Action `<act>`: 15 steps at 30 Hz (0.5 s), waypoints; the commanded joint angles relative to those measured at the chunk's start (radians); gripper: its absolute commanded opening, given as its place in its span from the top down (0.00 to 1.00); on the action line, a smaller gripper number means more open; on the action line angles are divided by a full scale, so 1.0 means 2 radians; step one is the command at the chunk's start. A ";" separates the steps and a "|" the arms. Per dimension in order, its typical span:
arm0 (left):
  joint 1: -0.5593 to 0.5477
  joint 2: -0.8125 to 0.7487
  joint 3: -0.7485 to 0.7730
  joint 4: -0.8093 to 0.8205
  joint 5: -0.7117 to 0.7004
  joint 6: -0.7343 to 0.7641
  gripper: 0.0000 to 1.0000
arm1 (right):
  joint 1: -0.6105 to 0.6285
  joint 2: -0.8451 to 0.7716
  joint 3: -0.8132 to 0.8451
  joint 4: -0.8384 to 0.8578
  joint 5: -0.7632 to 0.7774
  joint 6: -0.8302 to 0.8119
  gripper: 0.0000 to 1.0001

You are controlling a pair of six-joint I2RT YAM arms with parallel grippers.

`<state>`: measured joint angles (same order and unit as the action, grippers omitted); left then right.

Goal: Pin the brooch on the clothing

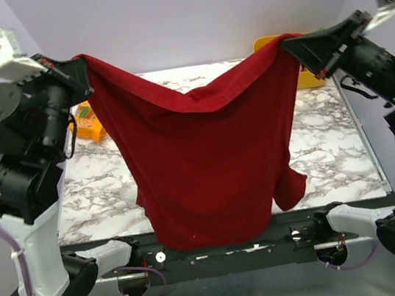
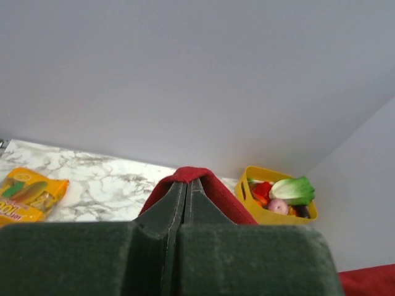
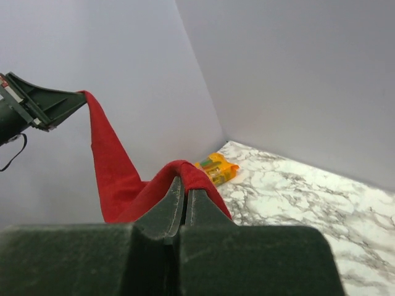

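Observation:
The dark red T-shirt (image 1: pixel 203 162) hangs in the air between both arms, its lower edge reaching the table's near edge. My left gripper (image 1: pixel 83 67) is shut on its upper left corner; the fabric folds over the fingertips in the left wrist view (image 2: pixel 188 174). My right gripper (image 1: pixel 288 46) is shut on its upper right corner; the fabric shows over the fingertips in the right wrist view (image 3: pixel 185 169). The left gripper also shows in the right wrist view (image 3: pixel 77 102). The brooch is not in view.
A yellow basket (image 2: pixel 266 217) of toy vegetables stands at the back right, partly behind the shirt in the top view (image 1: pixel 306 76). An orange snack packet (image 1: pixel 88 123) lies at the back left. The marble table (image 1: pixel 332 150) lies under the shirt.

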<state>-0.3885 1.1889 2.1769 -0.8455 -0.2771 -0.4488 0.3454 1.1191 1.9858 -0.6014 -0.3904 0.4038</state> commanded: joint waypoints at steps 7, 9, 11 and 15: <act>0.083 0.133 0.035 0.061 0.053 0.001 1.00 | -0.005 0.186 0.079 0.001 0.052 -0.026 0.99; 0.123 0.174 0.057 0.067 0.101 -0.016 1.00 | -0.006 0.221 0.141 0.003 0.057 -0.036 1.00; 0.141 0.202 0.111 0.068 0.116 -0.019 1.00 | -0.012 0.269 0.206 0.002 0.082 -0.037 0.99; 0.174 0.267 0.219 0.076 0.155 -0.035 1.00 | -0.039 0.329 0.282 0.031 0.073 -0.001 1.00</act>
<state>-0.1062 1.6508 2.3890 -0.7895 -0.0971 -0.4732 0.3183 1.7275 2.3878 -0.6361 -0.2775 0.3614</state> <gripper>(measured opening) 0.009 0.021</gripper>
